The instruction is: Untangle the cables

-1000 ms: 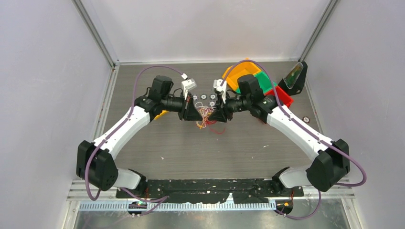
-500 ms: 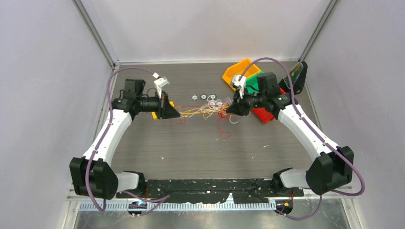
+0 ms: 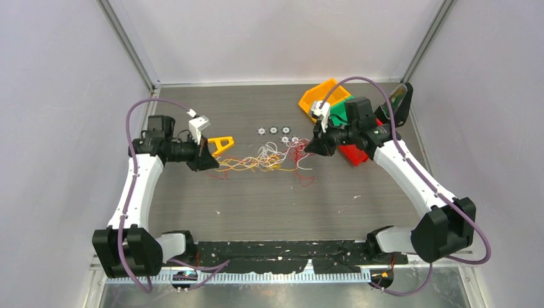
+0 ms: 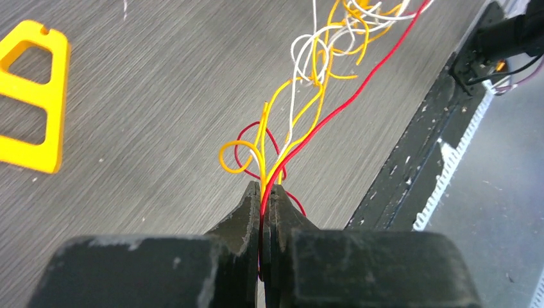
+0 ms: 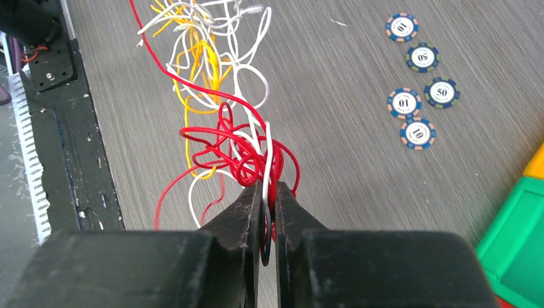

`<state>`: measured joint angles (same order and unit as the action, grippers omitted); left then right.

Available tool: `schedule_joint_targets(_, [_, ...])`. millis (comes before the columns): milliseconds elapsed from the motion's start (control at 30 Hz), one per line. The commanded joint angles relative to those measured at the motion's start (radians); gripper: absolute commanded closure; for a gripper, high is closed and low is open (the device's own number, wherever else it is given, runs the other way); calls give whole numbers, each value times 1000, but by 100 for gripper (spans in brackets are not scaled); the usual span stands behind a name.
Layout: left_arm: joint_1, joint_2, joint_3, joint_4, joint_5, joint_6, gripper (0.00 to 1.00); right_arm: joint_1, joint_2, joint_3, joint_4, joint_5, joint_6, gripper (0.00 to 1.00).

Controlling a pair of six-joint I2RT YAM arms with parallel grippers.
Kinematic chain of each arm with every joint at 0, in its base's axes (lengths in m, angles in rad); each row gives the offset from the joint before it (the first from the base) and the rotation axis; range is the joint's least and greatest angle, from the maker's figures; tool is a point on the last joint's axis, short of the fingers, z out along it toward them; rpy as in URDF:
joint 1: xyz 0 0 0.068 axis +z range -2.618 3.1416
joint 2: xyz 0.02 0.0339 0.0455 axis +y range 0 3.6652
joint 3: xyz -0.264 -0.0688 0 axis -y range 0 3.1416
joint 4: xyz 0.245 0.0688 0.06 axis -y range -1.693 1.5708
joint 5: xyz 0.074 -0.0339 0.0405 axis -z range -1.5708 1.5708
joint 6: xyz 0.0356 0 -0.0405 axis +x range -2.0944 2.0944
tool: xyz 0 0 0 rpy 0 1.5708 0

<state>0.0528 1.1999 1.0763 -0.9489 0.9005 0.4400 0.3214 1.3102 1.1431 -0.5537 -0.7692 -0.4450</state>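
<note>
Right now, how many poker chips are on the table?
5 poker chips on the table beyond the cables: three in a row, two nearer the tangle. Others could hide under the wires.

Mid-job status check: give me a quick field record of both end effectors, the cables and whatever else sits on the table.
left end effector: shut on cables; yellow-orange and red strands enter the grip
right end effector: shut on cables; white and red strands enter the grip
cables: strung between the two end effectors, loops tangled mid-span, red knot near the right end
poker chips: five, flat on the table, apart from the cables
yellow frame: flat, beside the left end effector
bins: orange, green, red, far right
</note>
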Motion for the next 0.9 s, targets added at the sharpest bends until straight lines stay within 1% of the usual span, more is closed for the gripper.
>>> schedule_joint_targets(0, [70,-16,-16,-82,-109,126,100,-11,-1,74,-9,11,-34,95])
schedule_joint_targets(100, [213,9,-60,-121,-176,236,100,-104,-8,92,-120,-1,-103,95])
schedule_joint_targets(133, [259,25,-65,-130,-205,272,100,-122,-9,97,-150,-1,-161,95])
schedule_joint_targets(167, [294,42,-63,-137,-232,299,100,-157,-10,105,-211,8,-193,95])
schedule_joint_targets(200, [328,66,-55,-148,-245,326,100,-173,-11,111,-236,12,-257,95])
schedule_joint_targets(267, [376,96,-39,-155,-267,351,100,-219,-15,120,-299,15,-319,95])
schedule_joint_targets(367, [416,124,-24,-146,-302,379,100,-267,-13,133,-353,12,-361,95])
schedule_joint_targets(500, [423,136,-40,-124,-348,405,100,-279,-16,137,-348,-17,-328,94])
schedule_joint_targets(567, [425,137,-55,-102,-398,411,100,-280,-18,138,-340,-10,-302,95])
schedule_joint_targets(633, [446,141,-69,-94,-435,447,100,-298,-23,143,-354,-1,-313,95])
schedule_joint_targets(733, [509,176,-69,-76,-450,468,100,-362,-26,144,-397,-3,-350,95])
schedule_joint_targets(800, [545,218,-42,-84,-449,471,100,-384,-23,152,-430,-3,-384,94])
schedule_joint_targets(867, [557,253,-11,-98,-439,467,100,-393,-21,152,-445,-10,-404,94])
